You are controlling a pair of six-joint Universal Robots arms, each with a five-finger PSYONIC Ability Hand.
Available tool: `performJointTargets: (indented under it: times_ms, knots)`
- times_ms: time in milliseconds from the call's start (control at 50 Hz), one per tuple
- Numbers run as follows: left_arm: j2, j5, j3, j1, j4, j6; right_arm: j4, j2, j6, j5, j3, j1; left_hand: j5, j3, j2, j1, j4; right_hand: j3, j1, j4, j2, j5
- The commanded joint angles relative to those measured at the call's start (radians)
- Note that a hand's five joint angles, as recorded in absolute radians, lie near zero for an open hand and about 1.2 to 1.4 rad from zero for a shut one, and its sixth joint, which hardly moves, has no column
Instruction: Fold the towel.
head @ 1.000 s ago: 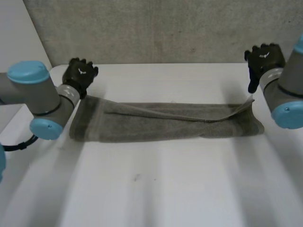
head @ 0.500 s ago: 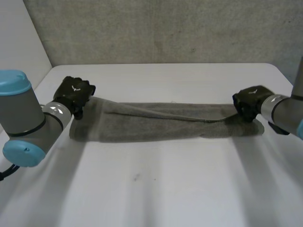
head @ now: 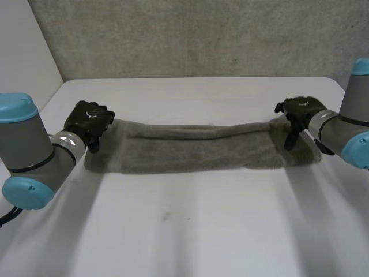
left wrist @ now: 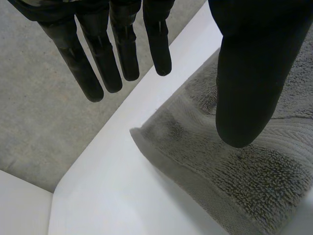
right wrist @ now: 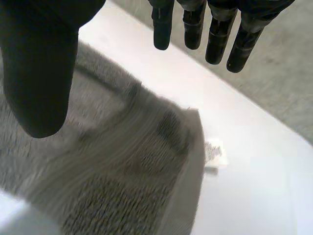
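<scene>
The left hand (head: 89, 119) and right hand (head: 300, 109) hang slack-fingered and empty, each with one end of the towel (head: 190, 148) beneath it.

The grey left arm with light-blue caps (head: 31, 153) comes in from the near left, forearm angled toward the far right. Its black left hand (head: 89, 120) sits at the left, back up, palm down. In the left wrist view its fingers (left wrist: 100, 63) are straight, side by side, thumb (left wrist: 249, 73) well apart from them. The grey right arm with light-blue caps (head: 349, 130) reaches in from the right edge, forearm pointing left. Its black right hand (head: 300, 109) sits at the right, back up. In the right wrist view its fingers (right wrist: 215, 34) are straight, thumb (right wrist: 41, 73) spread wide from them.
</scene>
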Motion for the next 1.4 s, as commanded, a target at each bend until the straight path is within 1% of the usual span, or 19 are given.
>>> performJointTargets:
  times_ms: [20,140,260,380,420,520,760,780,800,820,840,880,980,1040,1160,1220,1280,1300,1400]
  knots:
    - [0.005,-0.003,-0.004,-0.004,-0.001,-0.001,-0.082,-0.094,-0.003,-0.005,0.129,-0.005,0.07,0.064,0.066,0.067,0.067,-0.022,-0.016,-0.041,-0.034,-0.044]
    - [0.012,-0.001,-0.028,-0.002,0.0,-0.001,-0.083,-0.116,-0.1,-0.007,0.253,-0.048,0.067,0.061,0.063,0.064,0.064,0.16,0.166,0.141,0.148,0.138]
    - [0.016,0.0,-0.042,0.0,0.0,-0.001,-0.103,-0.133,-0.171,-0.01,0.335,-0.077,0.061,0.055,0.057,0.058,0.058,0.187,0.192,0.168,0.175,0.164]
    - [0.02,0.0,-0.047,0.0,0.0,-0.001,-0.211,-0.122,-0.192,-0.047,0.416,-0.105,0.058,0.052,0.054,0.055,0.055,0.31,0.316,0.291,0.298,0.288]
    - [0.022,0.0,-0.047,0.0,0.0,-0.001,-0.284,-0.114,-0.194,-0.054,0.442,-0.107,0.058,0.052,0.054,0.055,0.055,0.503,0.508,0.484,0.491,0.48]
    - [0.023,0.0,-0.048,0.0,0.0,-0.001,-0.372,-0.085,-0.197,-0.056,0.459,-0.11,0.049,0.044,0.045,0.046,0.047,0.715,0.721,0.696,0.703,0.693]
    - [0.028,0.0,-0.066,0.0,0.017,-0.001,-0.383,-0.03,-0.263,-0.054,0.444,-0.111,0.049,0.044,0.045,0.046,0.046,0.724,0.73,0.705,0.712,0.702]
    - [0.028,0.0,-0.069,0.0,0.022,-0.001,-0.383,-0.03,-0.267,-0.05,0.444,-0.111,0.049,0.044,0.045,0.046,0.046,0.762,0.767,0.743,0.75,0.739]
    - [0.028,0.0,-0.07,0.0,0.026,-0.001,-0.387,-0.032,-0.267,-0.042,0.442,-0.113,0.049,0.044,0.045,0.046,0.046,1.05,1.056,1.031,1.038,1.028]
    - [0.028,0.0,-0.07,0.0,0.026,-0.001,-0.387,-0.032,-0.267,-0.042,0.442,-0.113,0.049,0.044,0.045,0.046,0.046,1.053,1.058,1.034,1.041,1.03]
    - [0.029,-0.001,-0.071,0.0,0.026,-0.001,-0.393,-0.039,-0.266,-0.033,0.439,-0.117,0.049,0.044,0.045,0.046,0.046,1.186,1.191,1.166,1.174,1.163]
    - [0.031,-0.001,-0.073,0.0,0.026,-0.001,-0.398,-0.052,-0.263,-0.022,0.439,-0.134,0.049,0.044,0.045,0.046,0.046,1.187,1.193,1.168,1.175,1.164]
    - [0.054,-0.001,-0.086,0.0,0.026,-0.001,-0.448,-0.133,-0.272,0.117,0.439,-0.208,0.049,0.044,0.045,0.046,0.046,1.187,1.193,1.168,1.175,1.164]
    - [0.077,0.0,-0.1,0.001,0.028,-0.001,-0.449,-0.145,-0.305,0.149,0.425,-0.252,0.046,0.041,0.042,0.043,0.044,1.187,1.193,1.168,1.175,1.164]
    - [0.101,0.0,-0.117,0.001,0.028,-0.001,-0.45,-0.165,-0.388,0.148,0.424,-0.28,0.043,0.038,0.039,0.04,0.041,1.187,1.193,1.168,1.175,1.164]
    - [0.101,0.0,-0.119,0.001,0.029,-0.001,-0.456,-0.182,-0.398,0.142,0.422,-0.274,0.043,0.038,0.039,0.04,0.041,1.187,1.193,1.168,1.175,1.164]
    - [0.101,-0.003,-0.123,0.001,0.029,-0.001,-0.462,-0.214,-0.382,0.128,0.41,-0.206,0.04,0.035,0.036,0.037,0.038,1.187,1.193,1.168,1.175,1.164]
    - [0.101,-0.003,-0.123,0.001,0.029,-0.001,-0.471,-0.234,-0.366,0.119,0.401,-0.146,0.04,0.035,0.036,0.037,0.038,1.187,1.193,1.168,1.175,1.164]
    - [0.103,-0.006,-0.134,0.001,0.035,-0.001,-0.516,-0.249,-0.332,0.093,0.384,0.008,0.032,0.026,0.027,0.029,0.029,1.187,1.193,1.168,1.175,1.164]
